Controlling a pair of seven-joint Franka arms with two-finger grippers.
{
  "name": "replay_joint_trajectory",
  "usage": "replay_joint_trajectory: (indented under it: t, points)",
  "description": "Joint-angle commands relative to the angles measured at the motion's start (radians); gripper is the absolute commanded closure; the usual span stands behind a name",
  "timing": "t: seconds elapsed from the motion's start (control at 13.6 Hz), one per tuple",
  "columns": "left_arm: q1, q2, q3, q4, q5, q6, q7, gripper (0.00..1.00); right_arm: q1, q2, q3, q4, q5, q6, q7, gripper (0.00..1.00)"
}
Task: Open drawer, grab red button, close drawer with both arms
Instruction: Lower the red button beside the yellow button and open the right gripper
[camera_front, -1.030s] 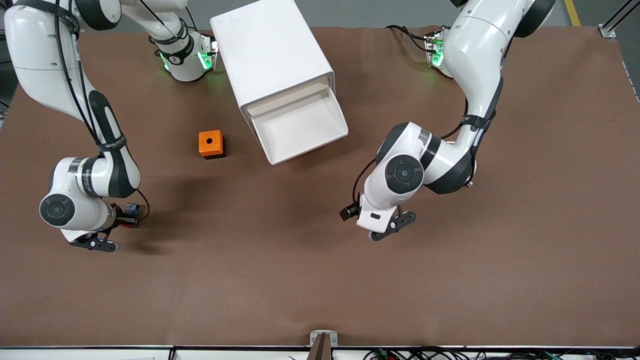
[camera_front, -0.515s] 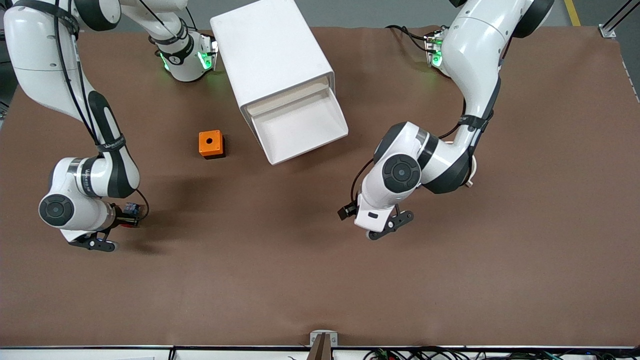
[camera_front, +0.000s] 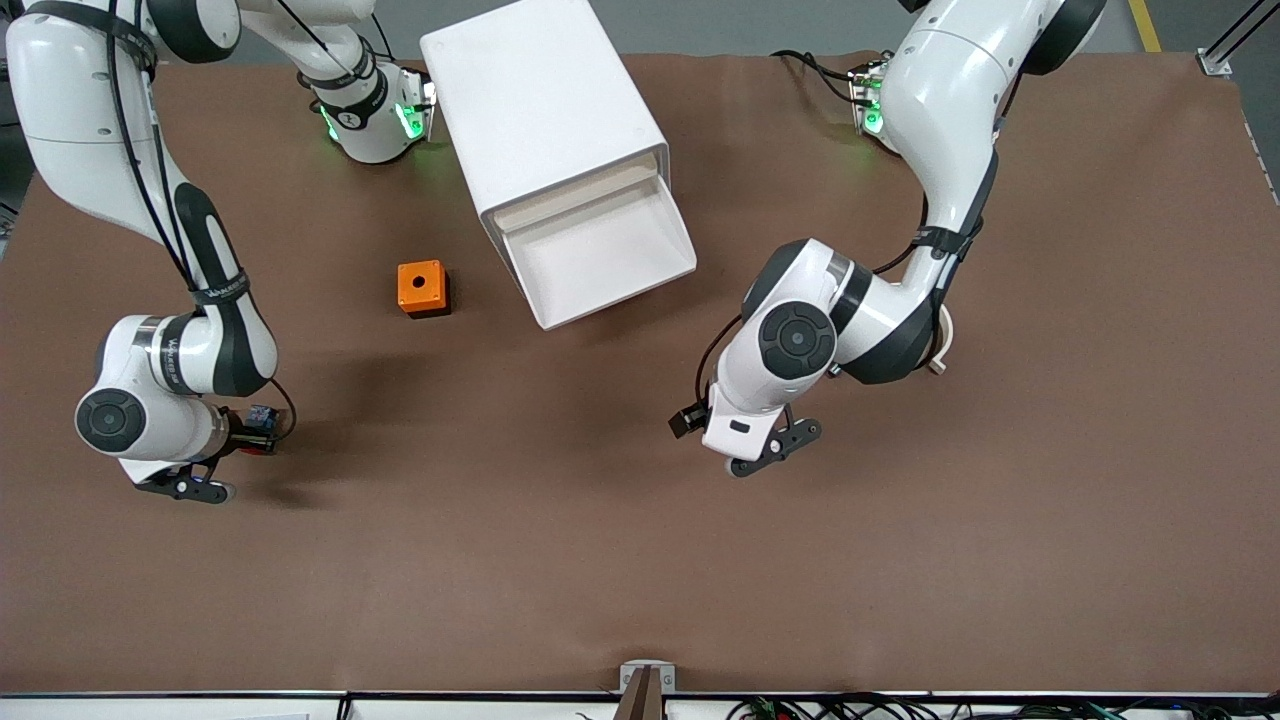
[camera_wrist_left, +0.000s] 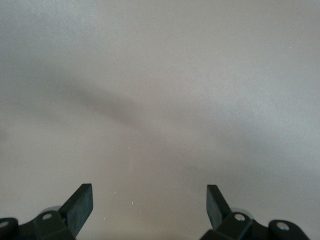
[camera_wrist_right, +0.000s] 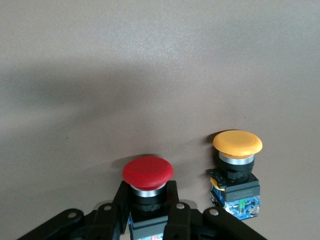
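Brown matte table covers the whole work area, its cloth-like surface flat and unmarked. At the base end stands a boxy white cabinet of smooth plastic, its drawer pulled out toward the front camera, a shallow tray with sloping walls and nothing visible inside. An orange cube with a round hole in its top sits beside the drawer, toward my right arm's end.

My right gripper is low at its end of the table, nearer the front camera than the cube, jaws clamped on the black body of the button; gripping the body leaves the glossy red domed cap free. A twin with an orange cap lies on its side on the table just beside it, untouched.

My left gripper hangs over bare table in front of the drawer, jaws wide and holding nothing. I judge it is placed there to push the drawer front shut, the step not yet done
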Motion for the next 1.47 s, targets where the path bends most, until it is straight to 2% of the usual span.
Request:
replay_joint_trajectory:
  t: [0.0,0.59,0.66,0.74,1.4]
  points:
    - [-0.013,-0.032,0.003,-0.007,0.017,0.003,-0.023,0.0,-0.022,0.017,0.016,0.023,-0.032,0.014,0.012,1.0]
    - [-0.012,-0.044,0.005,-0.007,0.016,0.003,-0.023,0.0,-0.019,0.024,0.016,0.028,-0.032,0.029,0.017,1.0]
    - [-0.012,-0.044,0.005,-0.007,0.016,0.003,-0.023,0.0,-0.019,0.024,0.016,0.028,-0.032,0.029,0.015,0.75]
    - [-0.013,-0.049,0.005,-0.007,0.016,0.003,-0.023,0.0,-0.02,0.024,0.016,0.028,-0.032,0.029,0.017,0.01]
    - [-0.016,-0.05,0.0,-0.006,0.016,0.003,-0.023,0.0,-0.013,-0.013,0.018,0.051,-0.029,-0.032,-0.003,0.0]
